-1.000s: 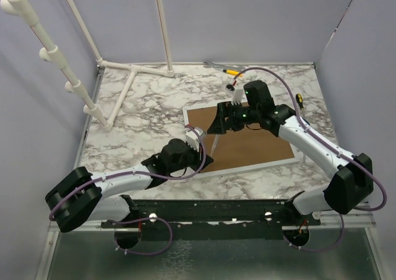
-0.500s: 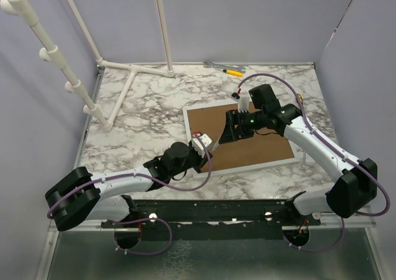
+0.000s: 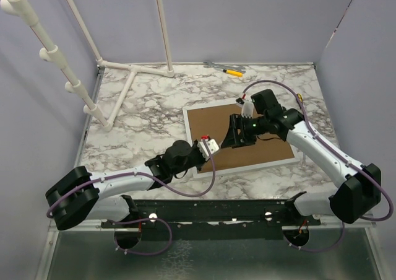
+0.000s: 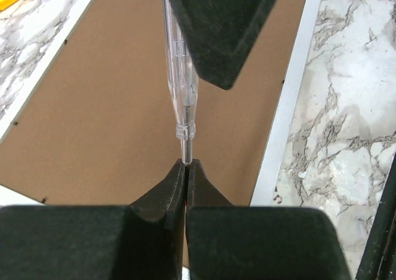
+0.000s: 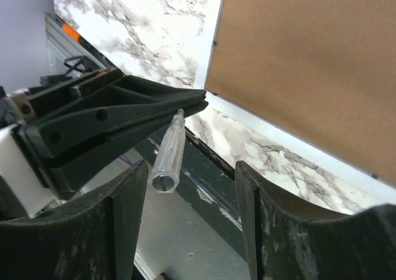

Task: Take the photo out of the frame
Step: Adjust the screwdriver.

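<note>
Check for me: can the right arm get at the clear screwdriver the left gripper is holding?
Probably yes. The left gripper pinches only the tip of the screwdriver, leaving its handle free, and the right gripper has its open fingers on either side of that handle with nothing between.

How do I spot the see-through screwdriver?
Find the big white frame lying brown side up. Over its near left part, the left end effector meets the right end effector. The screwdriver is the thin stick between them, the only see-through thing.
</note>
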{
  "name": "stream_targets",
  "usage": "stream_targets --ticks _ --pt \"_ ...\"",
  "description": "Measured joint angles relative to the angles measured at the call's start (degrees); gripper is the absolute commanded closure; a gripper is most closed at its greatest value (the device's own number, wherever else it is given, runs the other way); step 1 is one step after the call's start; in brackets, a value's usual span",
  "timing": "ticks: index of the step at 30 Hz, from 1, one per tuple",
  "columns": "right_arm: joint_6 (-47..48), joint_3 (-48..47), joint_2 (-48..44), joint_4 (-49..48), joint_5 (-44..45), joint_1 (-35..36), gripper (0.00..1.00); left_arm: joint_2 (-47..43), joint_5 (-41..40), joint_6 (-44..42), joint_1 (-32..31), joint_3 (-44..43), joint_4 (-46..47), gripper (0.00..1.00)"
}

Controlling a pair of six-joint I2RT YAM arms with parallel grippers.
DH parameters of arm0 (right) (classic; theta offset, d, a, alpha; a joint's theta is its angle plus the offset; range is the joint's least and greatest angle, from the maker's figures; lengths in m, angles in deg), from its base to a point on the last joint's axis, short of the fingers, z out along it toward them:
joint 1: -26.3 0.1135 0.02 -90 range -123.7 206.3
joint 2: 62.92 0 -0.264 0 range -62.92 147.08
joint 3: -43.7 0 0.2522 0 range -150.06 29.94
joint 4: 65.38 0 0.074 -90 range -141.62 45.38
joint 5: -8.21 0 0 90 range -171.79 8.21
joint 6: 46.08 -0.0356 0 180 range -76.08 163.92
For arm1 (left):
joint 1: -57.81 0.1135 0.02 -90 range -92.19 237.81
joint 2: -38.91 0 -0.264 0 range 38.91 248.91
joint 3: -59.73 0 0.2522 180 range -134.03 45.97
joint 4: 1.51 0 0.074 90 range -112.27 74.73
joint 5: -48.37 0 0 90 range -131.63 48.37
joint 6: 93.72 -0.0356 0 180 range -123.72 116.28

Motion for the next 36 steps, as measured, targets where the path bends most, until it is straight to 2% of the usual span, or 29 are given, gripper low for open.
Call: stream_targets --ticks 3,5,7,9,12,17,24,32,36 --pt "-4.98 0.94 -1.81 -1.40 1.09 0.00 0.44 0.15 -1.88 -1.95 -0.90 -0.09 -0.20 1.00" --pt "-8.61 1.22 -3.54 -2.27 2.47 0.00 0.52 0.42 -3.80 -3.74 -1.81 -0.09 -0.39 1.00" --pt "-12.74 1.18 -5.07 -2.78 4.48 -0.11 0.53 0.87 -6.47 -6.23 -3.04 -0.09 -0.48 1.00" --pt "-16.06 1.07 -5.81 -2.73 6.19 -0.35 0.52 1.53 -9.51 -8.81 -4.39 -0.11 -0.50 1.00" --pt "-20.70 1.05 -5.60 -2.64 6.60 -0.48 0.42 2.95 -14.95 -13.07 -6.60 -0.31 -0.15 1.00" --pt "-26.49 2.95 -3.85 -4.24 4.52 -0.85 0.39 5.14 -23.10 -19.52 -9.29 -0.42 0.24 1.00" --pt "-31.71 6.27 -2.71 -6.38 2.36 -0.85 0.41 5.73 -27.32 -24.28 -10.23 -1.20 3.06 1.00" --pt "-34.73 6.73 -1.77 -9.27 1.81 -0.85 0.54 6.51 -28.11 -26.67 -10.51 -2.10 4.00 1.00" --pt "-35.52 7.50 -1.46 -10.08 1.68 -0.85 0.56 6.51 -28.09 -27.02 -10.51 -2.12 4.02 1.00"
